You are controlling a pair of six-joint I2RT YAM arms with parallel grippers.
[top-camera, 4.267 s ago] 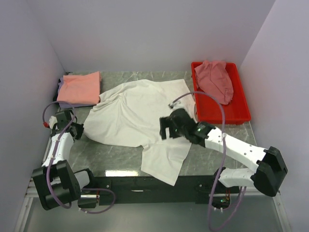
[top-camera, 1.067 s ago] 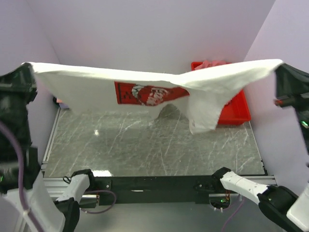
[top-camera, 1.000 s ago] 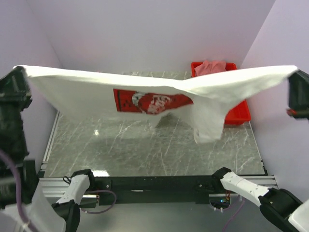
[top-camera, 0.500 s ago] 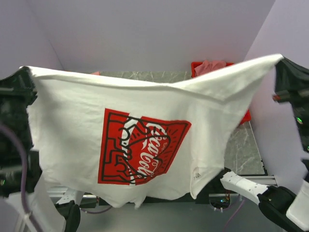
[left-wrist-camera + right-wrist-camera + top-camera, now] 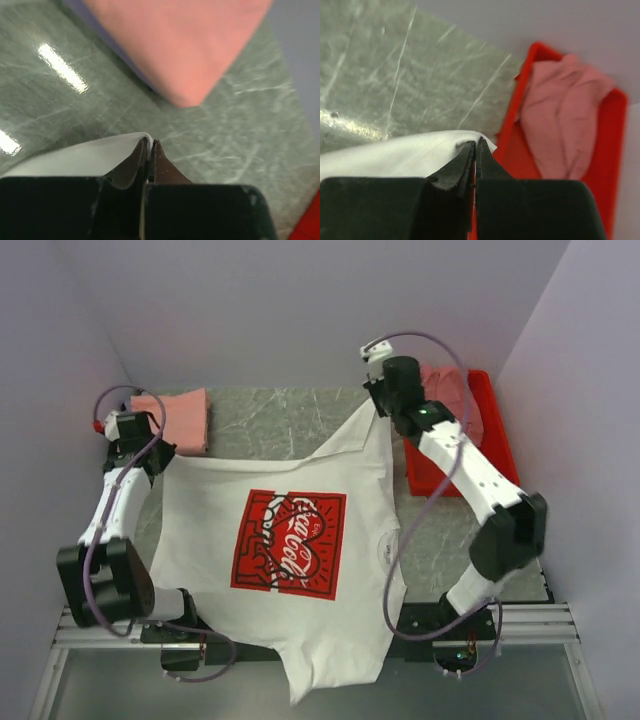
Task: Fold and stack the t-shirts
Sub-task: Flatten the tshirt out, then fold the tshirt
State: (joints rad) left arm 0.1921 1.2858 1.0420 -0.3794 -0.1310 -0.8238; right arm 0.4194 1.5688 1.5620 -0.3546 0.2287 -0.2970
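Note:
The white t-shirt (image 5: 200,525) is stretched print-up above the table, its red rectangular print (image 5: 290,542) in the middle and its lower end hanging over the near edge. My left gripper (image 5: 162,456) is shut on its far left corner; the wrist view shows white cloth (image 5: 75,157) pinched at the left gripper's tips (image 5: 150,145). My right gripper (image 5: 379,408) is shut on the far right corner, with white cloth (image 5: 395,155) caught at the right gripper's tips (image 5: 476,145). A folded salmon-orange t-shirt (image 5: 178,418) sits at the back left on a lavender one (image 5: 117,47).
A red tray (image 5: 497,435) stands at the back right with a crumpled dusty-pink t-shirt (image 5: 452,388) in it, just beyond my right gripper. In the right wrist view the tray's rim (image 5: 517,107) lies close to the fingers. Purple walls enclose the table on three sides.
Both arms are swinging the white shirt down from high in front of the camera over the table, print up. Both grips still hold its corners.

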